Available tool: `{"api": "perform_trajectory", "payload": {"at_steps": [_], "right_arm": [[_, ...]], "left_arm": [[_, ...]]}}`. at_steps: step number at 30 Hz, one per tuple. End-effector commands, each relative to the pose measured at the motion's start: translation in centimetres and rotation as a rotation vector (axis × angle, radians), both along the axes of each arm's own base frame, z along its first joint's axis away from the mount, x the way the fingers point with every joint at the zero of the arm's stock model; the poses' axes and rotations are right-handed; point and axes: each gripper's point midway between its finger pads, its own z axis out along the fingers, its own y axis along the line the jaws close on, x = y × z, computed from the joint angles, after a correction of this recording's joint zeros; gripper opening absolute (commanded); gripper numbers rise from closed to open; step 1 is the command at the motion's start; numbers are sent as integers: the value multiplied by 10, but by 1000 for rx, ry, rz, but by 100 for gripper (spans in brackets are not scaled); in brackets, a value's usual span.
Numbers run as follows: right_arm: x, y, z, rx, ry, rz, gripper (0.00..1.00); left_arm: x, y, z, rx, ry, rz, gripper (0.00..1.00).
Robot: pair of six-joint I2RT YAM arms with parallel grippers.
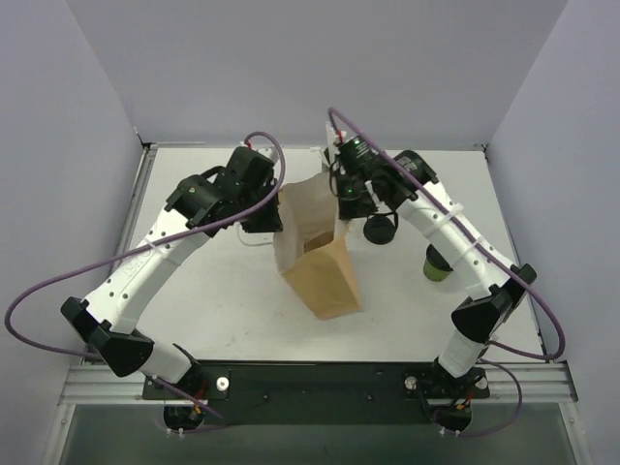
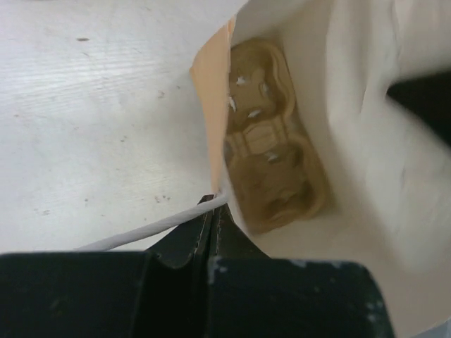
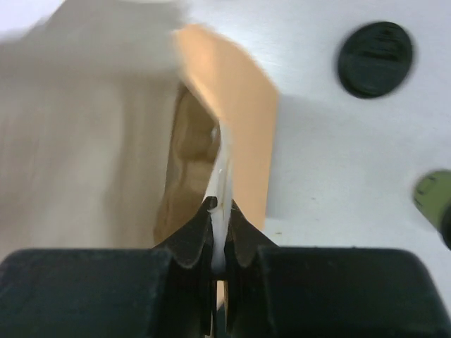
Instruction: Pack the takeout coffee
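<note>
so the left gripper point(image 2: 213, 204) and right gripper point(image 3: 220, 208) both pinched the rim of the paper bag point(image 1: 325, 276), holding it open, but the takeout coffee point(image 1: 436, 266) sat unpacked at its 3 o'clock

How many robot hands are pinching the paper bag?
2. The left gripper is shut on the left side of the paper bag; the right gripper is shut on its right side. Neither is hidden.
</note>
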Motion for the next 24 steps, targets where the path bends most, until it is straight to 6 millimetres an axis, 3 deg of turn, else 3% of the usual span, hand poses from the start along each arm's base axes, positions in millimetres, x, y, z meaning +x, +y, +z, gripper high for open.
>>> {"api": "perform_trajectory", "payload": {"at_steps": [1, 3, 5, 7, 8, 12, 14, 15, 16, 17, 18, 19, 20, 21, 23, 24], "right_arm": [[28, -76, 3, -64, -5, -186, 0], [16, -56, 1, -26, 22, -130, 0], [-10, -20, -2, -20, 35, -21, 0], [-29, 1, -6, -22, 44, 44, 0], [-30, 1, -9, -27, 51, 45, 0], [-7, -26, -12, -37, 22, -51, 0], [-3, -22, -1, 45, -19, -55, 3], [-8, -21, -13, 45, -8, -46, 5], [-6, -10, -9, 103, -38, -46, 9], [-19, 1, -3, 158, -47, -6, 10], [-29, 3, -26, 149, -8, 8, 13], [-31, 18, -24, 219, -23, 29, 17], [-40, 21, -23, 267, -24, 31, 19], [-48, 29, -40, 292, -18, 51, 21], [-59, 29, -43, 342, -22, 63, 27], [-64, 31, -55, 350, -20, 75, 29]], "left_arm": [[-32, -20, 2, -61, 30, -83, 0], [-13, 7, -6, -44, 41, 6, 0], [11, 35, 0, -49, 7, 88, 0], [24, 46, 9, -52, -37, 118, 0], [27, 48, 11, -57, -37, 120, 0], [31, 33, 31, -106, -117, 16, 0], [29, 34, 39, -94, -175, -41, 0], [31, 31, 47, -105, -226, -68, 0], [27, 32, 49, -117, -250, -80, 0], [25, 30, 55, -133, -280, -102, 0], [25, 22, 68, -174, -342, -147, 0], [19, 21, 81, -203, -394, -170, 0], [16, 19, 78, -211, -415, -191, 0], [13, 19, 97, -232, -508, -211, 0], [6, 15, 98, -235, -551, -262, 0], [1, 16, 109, -228, -621, -291, 0]]}}
